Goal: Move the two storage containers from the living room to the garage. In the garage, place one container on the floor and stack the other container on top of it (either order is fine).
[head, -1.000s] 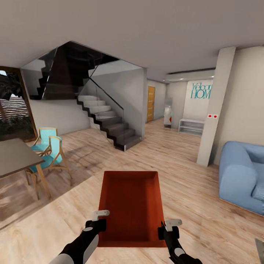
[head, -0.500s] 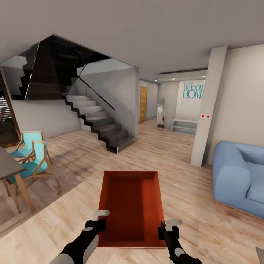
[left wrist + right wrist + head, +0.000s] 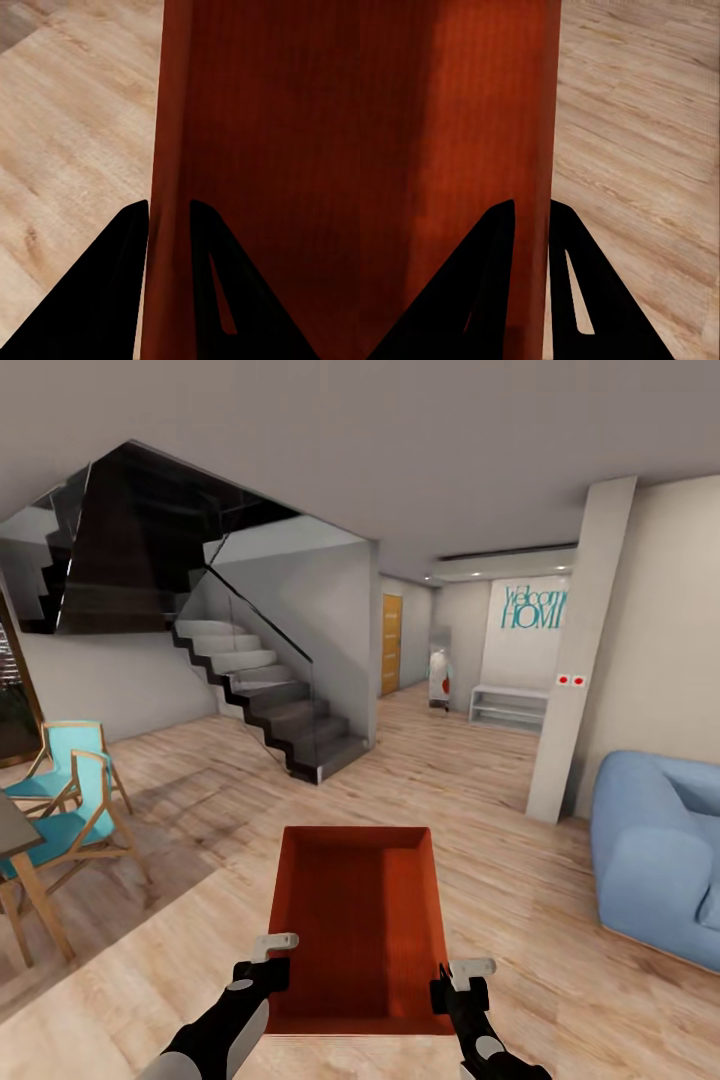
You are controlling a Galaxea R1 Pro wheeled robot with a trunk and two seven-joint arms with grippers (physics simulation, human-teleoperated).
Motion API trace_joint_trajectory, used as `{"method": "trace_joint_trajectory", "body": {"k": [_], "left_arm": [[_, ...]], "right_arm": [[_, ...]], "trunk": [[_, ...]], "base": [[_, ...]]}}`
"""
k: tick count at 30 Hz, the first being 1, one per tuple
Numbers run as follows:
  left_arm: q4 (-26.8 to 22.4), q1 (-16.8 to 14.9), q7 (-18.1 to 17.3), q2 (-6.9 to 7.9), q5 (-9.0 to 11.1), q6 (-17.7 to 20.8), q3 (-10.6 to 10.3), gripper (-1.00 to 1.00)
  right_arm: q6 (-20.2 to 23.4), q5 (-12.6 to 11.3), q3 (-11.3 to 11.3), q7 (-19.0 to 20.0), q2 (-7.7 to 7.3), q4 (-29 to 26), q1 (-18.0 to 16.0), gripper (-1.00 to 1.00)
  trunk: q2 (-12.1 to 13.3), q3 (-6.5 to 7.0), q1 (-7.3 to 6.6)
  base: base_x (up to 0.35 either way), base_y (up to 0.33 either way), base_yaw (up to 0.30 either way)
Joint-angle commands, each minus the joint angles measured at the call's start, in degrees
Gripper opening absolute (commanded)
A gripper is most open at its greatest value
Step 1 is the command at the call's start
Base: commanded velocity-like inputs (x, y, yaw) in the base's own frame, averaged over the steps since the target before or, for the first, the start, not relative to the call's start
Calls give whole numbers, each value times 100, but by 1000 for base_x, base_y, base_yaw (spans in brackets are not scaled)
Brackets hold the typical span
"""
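Note:
One red-orange open-top storage container point(image 3: 355, 915) is held level above the living room's light wood plank floor point(image 3: 520, 880), in front of me. My left gripper point(image 3: 274, 952) is shut on its left wall near the near corner. My right gripper point(image 3: 455, 972) is shut on its right wall. In the left wrist view the black fingers point(image 3: 112, 285) of the left gripper point(image 3: 169, 206) straddle the thin wall of the container point(image 3: 262, 150). The right wrist view shows the right gripper point(image 3: 532, 204) pinching the wall of the container point(image 3: 457, 112) the same way. The container is empty. The garage is out of view.
A dark staircase point(image 3: 275, 710) with a glass rail rises ahead on the left. Turquoise chairs point(image 3: 65, 805) and a table corner point(image 3: 12, 828) stand at far left. A blue sofa point(image 3: 655, 850) and a pillar point(image 3: 580, 660) are on the right. A corridor with an orange door point(image 3: 391, 645) opens straight ahead.
The whole room has shifted in the head view, so the camera has moved: chairs and table slid left. The container and both grippers keep the same hold and place in the picture.

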Motion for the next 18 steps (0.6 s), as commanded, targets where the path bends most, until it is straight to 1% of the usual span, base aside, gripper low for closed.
{"method": "trace_joint_trajectory", "body": {"k": [1,4,7,11,18], "left_arm": [[13,0,96,13,60,37,-57,-100],[13,0,96,13,60,38,-57,-100],[13,0,96,13,60,35,-57,-100],[10,0,96,13,60,34,-57,-100],[12,0,96,13,60,34,-57,-100]], "right_arm": [[-329,-70,-27,-245,-13,-4,-10,-100],[-331,-63,-27,-247,-9,-4,-10,-100],[-339,-62,-25,-299,-10,-4,-10,-100],[-349,-55,-26,-386,-13,-4,-10,-100],[-350,-45,-27,-392,-13,-4,-10,-100]], "trunk": [[-7,-10,5],[-7,-10,5],[-7,-10,5],[-7,-10,5],[-7,-10,5]], "base": [[321,0,0],[321,0,-7],[322,0,-123],[321,0,-249],[322,0,-280]]}}
